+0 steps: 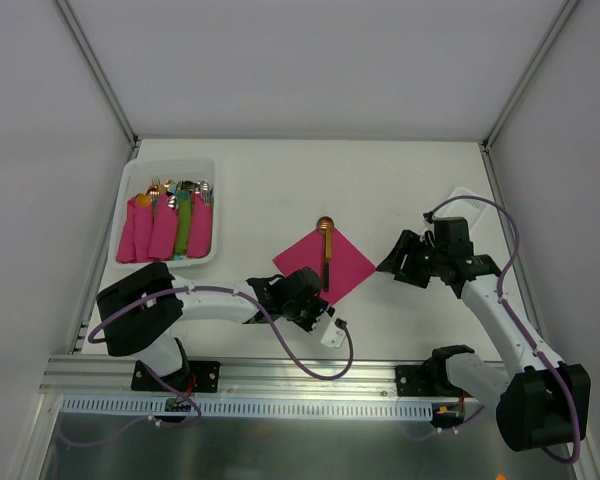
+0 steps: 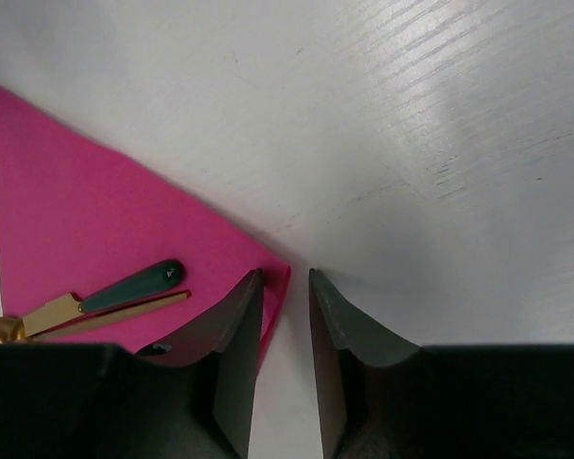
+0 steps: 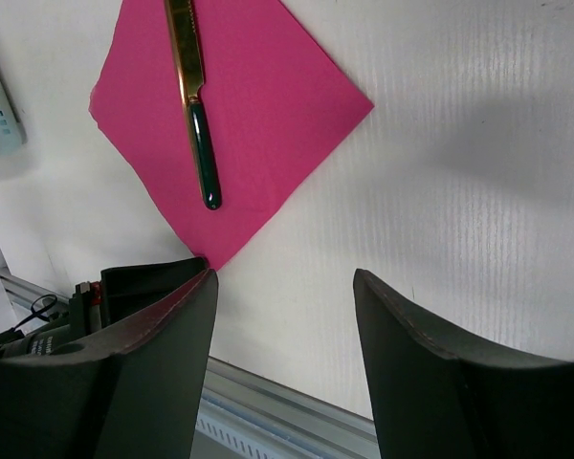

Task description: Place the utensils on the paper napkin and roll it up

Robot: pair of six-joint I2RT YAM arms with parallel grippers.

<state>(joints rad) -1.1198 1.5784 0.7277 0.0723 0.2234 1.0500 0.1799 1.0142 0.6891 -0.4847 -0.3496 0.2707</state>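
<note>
Slim gold, green-handled cutlery (image 1: 326, 255) lies on the square magenta paper napkin (image 1: 351, 264) on the white bench (image 1: 380, 190), so rolling is due, I judge — my left jaws, narrow at its near corner, must pinch and curl it — my right jaws hang wide, empty.

This looks like a robotics lab bench, not a home or kitchen. Two white robot arms, the left arm (image 1: 215, 298) and the right arm (image 1: 505, 320), are bolted to a slotted aluminium rail (image 1: 260, 385), and purple cables (image 1: 310, 372) loop off them. Plain white panels (image 1: 310, 60) in aluminium framing (image 1: 95, 65) box in a bare white tabletop (image 1: 280, 180). The only tableware is a pink paper napkin (image 1: 345, 262), the green-handled gold cutlery on it and a white tray (image 1: 170, 163) of rolled bundles (image 1: 163, 230).
</note>
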